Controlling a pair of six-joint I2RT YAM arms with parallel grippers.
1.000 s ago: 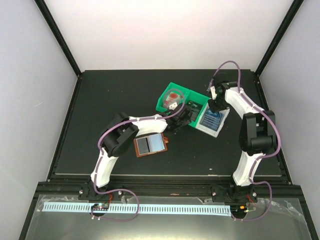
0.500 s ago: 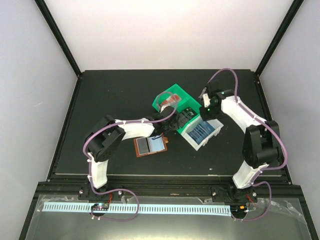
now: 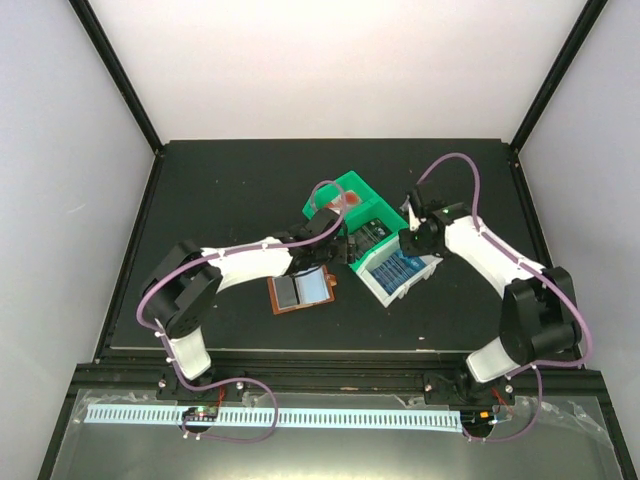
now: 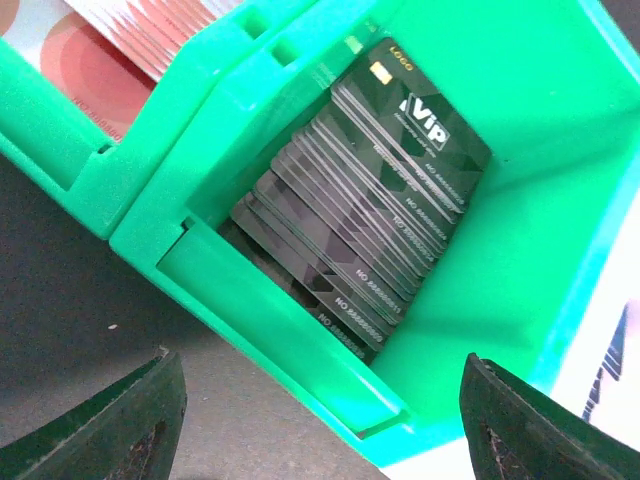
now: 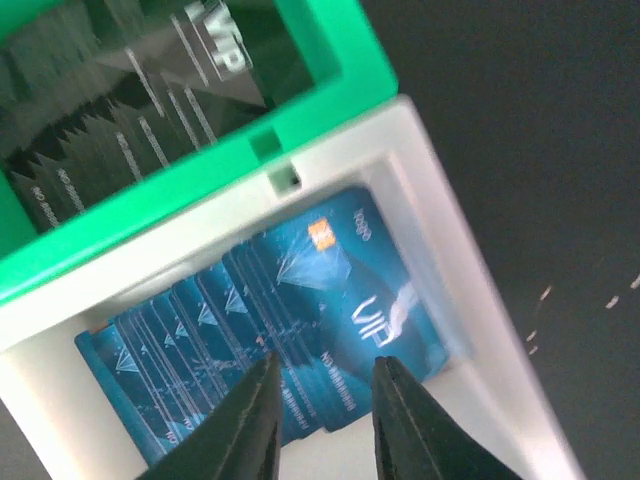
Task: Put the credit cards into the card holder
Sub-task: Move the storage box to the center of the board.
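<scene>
The left hand (image 4: 320, 395) spreads over black VIP cards (image 4: 370, 200) in the green bin (image 4: 250, 290); the right hand (image 5: 322, 380), narrowly parted, hovers above blue cards (image 5: 330, 290) in the white bin (image 5: 440, 230); brown card holder (image 3: 300, 292) lies on the bench (image 3: 220, 190)

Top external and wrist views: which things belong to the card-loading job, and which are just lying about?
Belongs to the job:
- card holder, lying open
- black cards
- blue cards
- red cards

Just there:
- green bin, storing the black and red cards
- white bin, storing the blue cards
- table
</scene>
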